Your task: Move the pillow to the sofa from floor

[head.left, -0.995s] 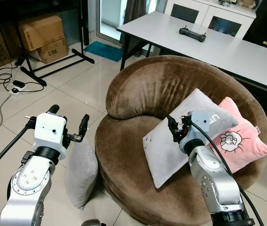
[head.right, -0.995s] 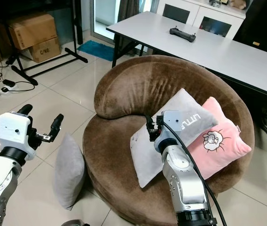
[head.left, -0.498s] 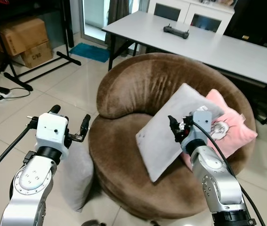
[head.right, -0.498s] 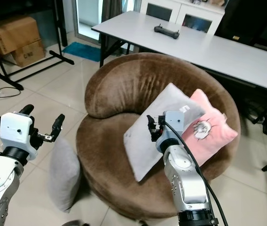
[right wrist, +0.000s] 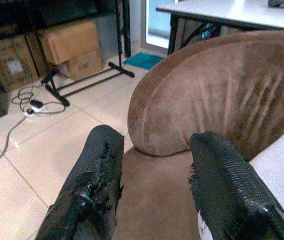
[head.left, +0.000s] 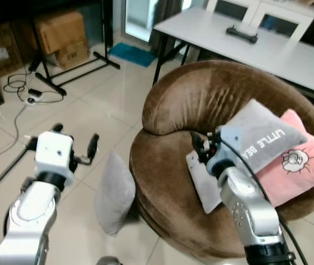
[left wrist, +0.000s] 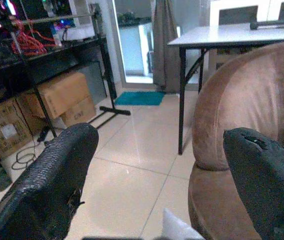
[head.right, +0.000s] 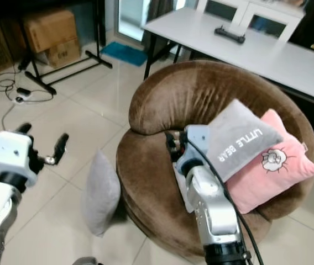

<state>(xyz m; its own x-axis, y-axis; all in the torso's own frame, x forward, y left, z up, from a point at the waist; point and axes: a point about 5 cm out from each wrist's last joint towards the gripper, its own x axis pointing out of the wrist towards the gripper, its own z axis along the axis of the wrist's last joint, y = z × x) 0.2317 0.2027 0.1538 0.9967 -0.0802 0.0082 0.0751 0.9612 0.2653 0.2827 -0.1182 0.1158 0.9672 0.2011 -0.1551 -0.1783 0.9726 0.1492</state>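
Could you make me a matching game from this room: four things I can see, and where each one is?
Things:
1. plain grey pillow
2. pink pillow
3. cardboard boxes
4. black controller

Places:
A. on the white table
B. on the brown sofa, beside the lettered grey pillow
C. standing on the floor against the sofa
D. by the black rack, far left

Pairs: 1-C, 2-B, 3-D, 4-A

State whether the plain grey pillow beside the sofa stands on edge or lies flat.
On edge: the plain grey pillow stands upright on the floor tiles, against the brown sofa.
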